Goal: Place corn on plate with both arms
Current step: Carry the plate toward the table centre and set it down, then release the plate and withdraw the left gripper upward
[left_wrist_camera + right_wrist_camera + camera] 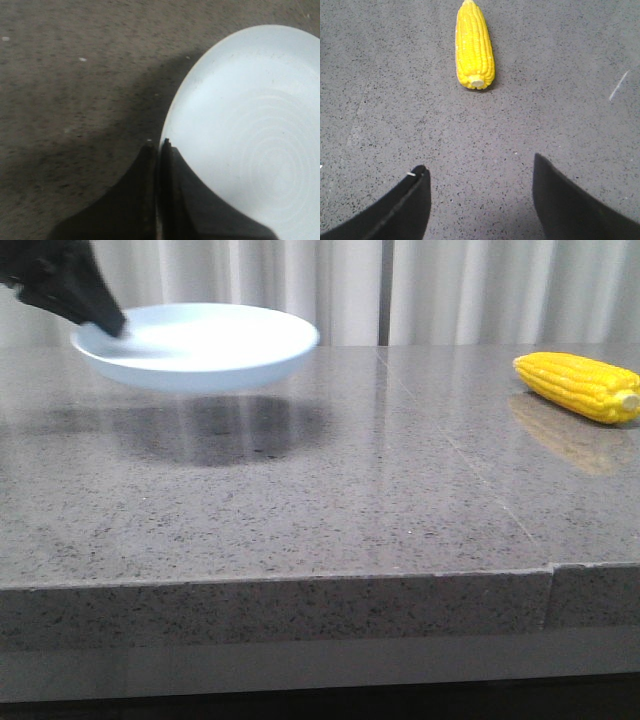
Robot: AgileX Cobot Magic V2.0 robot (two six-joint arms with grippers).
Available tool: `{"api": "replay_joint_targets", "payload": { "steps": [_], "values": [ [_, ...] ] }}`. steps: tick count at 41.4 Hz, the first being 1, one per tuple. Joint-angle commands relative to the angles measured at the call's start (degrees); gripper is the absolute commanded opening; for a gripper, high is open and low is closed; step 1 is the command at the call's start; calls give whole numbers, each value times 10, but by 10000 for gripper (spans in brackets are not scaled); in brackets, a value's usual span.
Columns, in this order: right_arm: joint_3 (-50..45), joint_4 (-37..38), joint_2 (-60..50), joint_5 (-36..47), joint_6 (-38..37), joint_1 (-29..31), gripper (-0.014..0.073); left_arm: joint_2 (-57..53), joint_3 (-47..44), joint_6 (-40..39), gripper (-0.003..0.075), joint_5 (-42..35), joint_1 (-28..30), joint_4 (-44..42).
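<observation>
The pale blue-white plate [200, 345] hangs in the air above the grey table at the left, its shadow below it. My left gripper [108, 322] is shut on the plate's left rim; in the left wrist view the gripper [158, 145] pinches the rim of the plate [250, 140]. The yellow corn [580, 386] lies on the table at the far right, pale stub toward the right. In the right wrist view the corn [474, 45] lies ahead of my open, empty right gripper [479, 170], stub end facing it, well apart.
The speckled grey stone table [330, 500] has a front edge close to the camera and a seam at the right [552, 568]. White curtains [450, 290] hang behind the table.
</observation>
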State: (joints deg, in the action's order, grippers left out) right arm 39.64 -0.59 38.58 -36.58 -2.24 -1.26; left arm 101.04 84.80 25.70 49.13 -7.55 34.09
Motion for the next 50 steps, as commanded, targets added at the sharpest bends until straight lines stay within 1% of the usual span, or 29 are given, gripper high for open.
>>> {"api": "replay_joint_targets", "payload": {
  "steps": [1, 8, 16, 18, 21, 24, 25, 29, 32, 38, 43, 46, 50],
  "values": [
    [18, 6, 5, 33, 5, 1, 477, -15, 16, 1, -20, -31, -36, 27],
    [18, 6, 5, 33, 5, 1, 477, 12, 16, 1, -20, -51, -74, 27],
    [18, 6, 5, 33, 5, 1, 477, 36, 16, -9, -19, -70, -82, 27],
    [18, 6, 5, 33, 5, 1, 477, 41, 16, -9, -4, -73, -82, 27],
    [18, 6, 5, 33, 5, 1, 477, 41, 16, -9, 77, -74, -82, 26],
    [18, 6, 5, 33, 5, 1, 477, 41, 16, -9, 218, -73, -82, 24],
    [18, 6, 5, 33, 5, 1, 477, 41, 16, -9, 281, -73, -82, 24],
    [18, 6, 5, 33, 5, 1, 477, 38, 16, -9, 442, -71, -79, 24],
    [18, 6, 5, 33, 5, 1, 477, 25, 16, -9, 490, -69, -78, 22],
    [18, 6, 5, 33, 5, 1, 477, -28, 16, -9, 491, -59, -83, -7],
    [18, 6, 5, 33, 5, 1, 477, -87, 16, -10, 491, -35, -108, -55],
    [18, 6, 5, 33, 5, 1, 477, -121, 16, -22, 491, -14, -129, -93],
    [18, 6, 5, 33, 5, 1, 477, -168, 14, -63, 491, 3, -162, -177]
  ]
}}
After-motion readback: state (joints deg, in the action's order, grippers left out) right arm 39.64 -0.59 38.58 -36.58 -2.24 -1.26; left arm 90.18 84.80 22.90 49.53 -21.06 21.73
